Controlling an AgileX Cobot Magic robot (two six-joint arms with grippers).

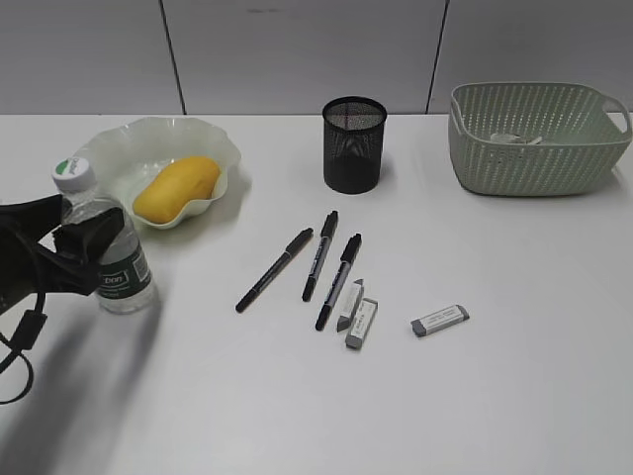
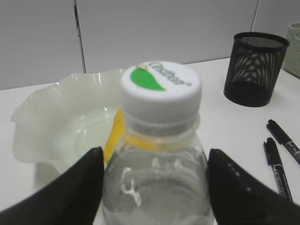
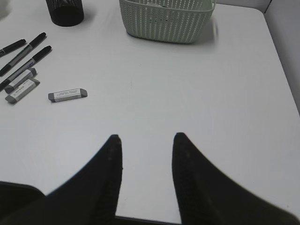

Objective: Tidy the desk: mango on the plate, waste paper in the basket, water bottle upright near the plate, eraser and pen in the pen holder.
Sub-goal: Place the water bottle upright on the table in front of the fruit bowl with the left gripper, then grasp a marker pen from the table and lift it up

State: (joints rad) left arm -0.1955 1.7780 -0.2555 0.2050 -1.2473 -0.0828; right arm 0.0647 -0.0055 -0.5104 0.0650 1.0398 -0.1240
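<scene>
The water bottle (image 1: pixel 117 259) stands upright on the desk (image 1: pixel 495 396), just in front of the plate (image 1: pixel 158 129). My left gripper (image 1: pixel 97 245) is opening around its body; in the left wrist view the fingers (image 2: pixel 152 187) flank the bottle (image 2: pixel 159 93). The mango (image 1: pixel 178 188) lies on the plate. The waste paper (image 1: pixel 514 139) lies inside the basket (image 1: pixel 534 163). Three pens (image 1: pixel 319 254) and three erasers (image 1: pixel 439 320) lie on the desk before the pen holder (image 1: pixel 353 143). My right gripper (image 3: pixel 146 140) is open and empty over bare desk, unseen in the exterior view.
The basket (image 3: pixel 166 18) stands at the back right, the pen holder (image 3: pixel 65 11) at the back middle. One eraser (image 3: pixel 68 94) lies apart from the other two. The desk's right edge runs close to the right gripper.
</scene>
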